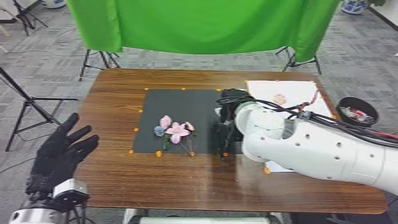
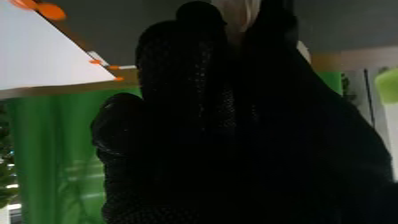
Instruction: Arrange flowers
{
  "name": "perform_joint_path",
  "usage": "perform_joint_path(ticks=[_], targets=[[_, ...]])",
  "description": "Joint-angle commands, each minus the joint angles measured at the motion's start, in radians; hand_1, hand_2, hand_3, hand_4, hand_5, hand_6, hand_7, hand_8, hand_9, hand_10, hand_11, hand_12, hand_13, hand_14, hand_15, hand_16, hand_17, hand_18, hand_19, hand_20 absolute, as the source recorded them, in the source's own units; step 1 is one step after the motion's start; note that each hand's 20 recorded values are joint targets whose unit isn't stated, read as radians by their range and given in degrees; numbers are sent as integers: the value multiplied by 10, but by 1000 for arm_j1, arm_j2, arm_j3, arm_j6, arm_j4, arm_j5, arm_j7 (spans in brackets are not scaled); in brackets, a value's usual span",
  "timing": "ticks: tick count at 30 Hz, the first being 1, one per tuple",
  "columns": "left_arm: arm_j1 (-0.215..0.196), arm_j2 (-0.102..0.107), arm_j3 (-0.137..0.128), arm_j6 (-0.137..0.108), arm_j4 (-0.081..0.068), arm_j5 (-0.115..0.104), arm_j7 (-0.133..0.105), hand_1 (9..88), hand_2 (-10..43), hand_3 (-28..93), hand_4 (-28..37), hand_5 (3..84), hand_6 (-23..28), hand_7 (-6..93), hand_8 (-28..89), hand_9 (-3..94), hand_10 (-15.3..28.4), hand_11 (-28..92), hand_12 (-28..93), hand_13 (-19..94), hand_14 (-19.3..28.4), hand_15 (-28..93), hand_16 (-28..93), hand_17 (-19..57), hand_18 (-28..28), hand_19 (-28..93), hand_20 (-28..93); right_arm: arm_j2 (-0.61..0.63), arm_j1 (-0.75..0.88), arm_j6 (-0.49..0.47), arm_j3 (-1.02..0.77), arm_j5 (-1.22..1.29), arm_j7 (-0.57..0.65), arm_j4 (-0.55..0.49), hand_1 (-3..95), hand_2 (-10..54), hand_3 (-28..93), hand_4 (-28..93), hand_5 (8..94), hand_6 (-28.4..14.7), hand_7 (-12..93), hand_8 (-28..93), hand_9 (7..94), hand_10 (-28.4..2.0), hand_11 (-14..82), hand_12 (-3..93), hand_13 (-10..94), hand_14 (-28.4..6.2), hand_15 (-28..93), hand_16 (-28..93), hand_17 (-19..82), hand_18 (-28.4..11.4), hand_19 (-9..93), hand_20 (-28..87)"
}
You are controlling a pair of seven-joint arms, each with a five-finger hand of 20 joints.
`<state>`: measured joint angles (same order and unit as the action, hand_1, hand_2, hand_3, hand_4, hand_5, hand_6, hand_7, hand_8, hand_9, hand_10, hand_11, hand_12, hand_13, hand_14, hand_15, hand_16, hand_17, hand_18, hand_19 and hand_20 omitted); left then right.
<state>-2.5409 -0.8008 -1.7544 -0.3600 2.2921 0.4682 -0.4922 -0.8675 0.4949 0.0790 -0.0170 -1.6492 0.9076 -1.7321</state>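
Fingers of the black-gloved right hand (image 2: 240,120) seem to pinch a pale pinkish thing (image 2: 235,20) over the dark grey mat (image 1: 182,102); weak grip may drop it, sideways move may sweep the pink flowers (image 1: 178,130) lying there. Black-gloved left hand (image 1: 59,152), fingers spread, is at the brown wooden table's (image 1: 120,180) left edge.

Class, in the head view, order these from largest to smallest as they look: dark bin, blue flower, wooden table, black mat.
1. Wooden table
2. Black mat
3. Dark bin
4. Blue flower
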Motion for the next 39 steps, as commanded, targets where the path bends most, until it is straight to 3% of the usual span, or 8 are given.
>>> perform_joint_path(ticks=[1, 16, 18, 23, 26, 29, 38, 39], targets=[[15, -42, -4, 28, 2, 35, 42, 290, 65, 622, -209, 309, 70, 69, -69, 271, 186, 247, 119, 204, 278, 571, -119, -62, 284, 560, -18, -8, 1, -42, -9, -5, 8, 8, 554, -83, 722, -283, 788, 12, 187, 33, 896, -88, 133, 271, 832, -45, 569, 170, 541, -137, 932, 241], [21, -66, -10, 38, 3, 54, 70, 291, 66, 621, -209, 308, 70, 69, -70, 271, 185, 248, 118, 205, 277, 571, -118, -63, 284, 560, -20, -20, 48, -202, -95, 18, 30, -5, 422, -94, 769, -250, 657, -16, 173, -106, 775, -125, 246, 170, 778, -73, 606, 153, 508, -146, 932, 227], [13, -40, -4, 23, 4, 31, 47, 291, 66, 620, -209, 308, 70, 69, -69, 271, 185, 247, 118, 205, 278, 571, -119, -63, 284, 560, -20, -22, 59, -234, -118, 25, 38, -9, 419, -94, 768, -250, 645, -18, 173, -110, 765, -130, 248, 170, 770, -75, 611, 153, 508, -147, 932, 226], [6, -47, -6, 23, 6, 34, 51, 291, 65, 623, -210, 308, 70, 69, -69, 271, 185, 247, 119, 205, 277, 572, -119, -63, 284, 561, -20, -20, 78, -289, -161, 40, 38, -28, 389, -95, 749, -245, 590, -38, 152, -105, 716, -145, 251, 172, 741, -90, 629, 149, 502, -151, 932, 218], [14, -68, -11, 33, 6, 50, 81, 291, 66, 622, -210, 308, 70, 69, -69, 270, 185, 247, 119, 205, 277, 572, -119, -62, 284, 561, -21, -13, 86, -286, -178, 45, 29, -43, 361, -95, 755, -244, 562, -50, 135, -99, 682, -159, 248, 170, 714, -106, 646, 144, 493, -156, 932, 208], [0, -20, 0, 8, 7, 8, 36, 292, 67, 621, -210, 308, 70, 69, -70, 271, 185, 247, 119, 205, 277, 572, -119, -62, 284, 561, -21, -12, 87, -306, -193, 45, 34, -53, 344, -95, 755, -242, 555, -58, 126, -96, 670, -163, 247, 171, 706, -112, 654, 142, 490, -158, 932, 202], [-10, -15, 0, 0, 12, 1, 26, 293, 68, 620, -209, 308, 70, 70, -70, 270, 187, 246, 119, 205, 278, 572, -120, -62, 284, 562, -22, 15, 86, -288, -222, 75, 19, -82, 313, -95, 755, -234, 533, -79, 107, -87, 632, -186, 234, 170, 683, -126, 674, 138, 485, -167, 932, 187], [-5, -24, -1, 5, 11, 11, 40, 293, 68, 620, -209, 308, 70, 70, -70, 270, 187, 246, 119, 204, 278, 572, -119, -62, 284, 561, -22, 23, 89, -295, -232, 93, 29, -91, 301, -94, 760, -231, 523, -90, 100, -85, 623, -191, 233, 171, 679, -129, 677, 137, 485, -169, 932, 183]])
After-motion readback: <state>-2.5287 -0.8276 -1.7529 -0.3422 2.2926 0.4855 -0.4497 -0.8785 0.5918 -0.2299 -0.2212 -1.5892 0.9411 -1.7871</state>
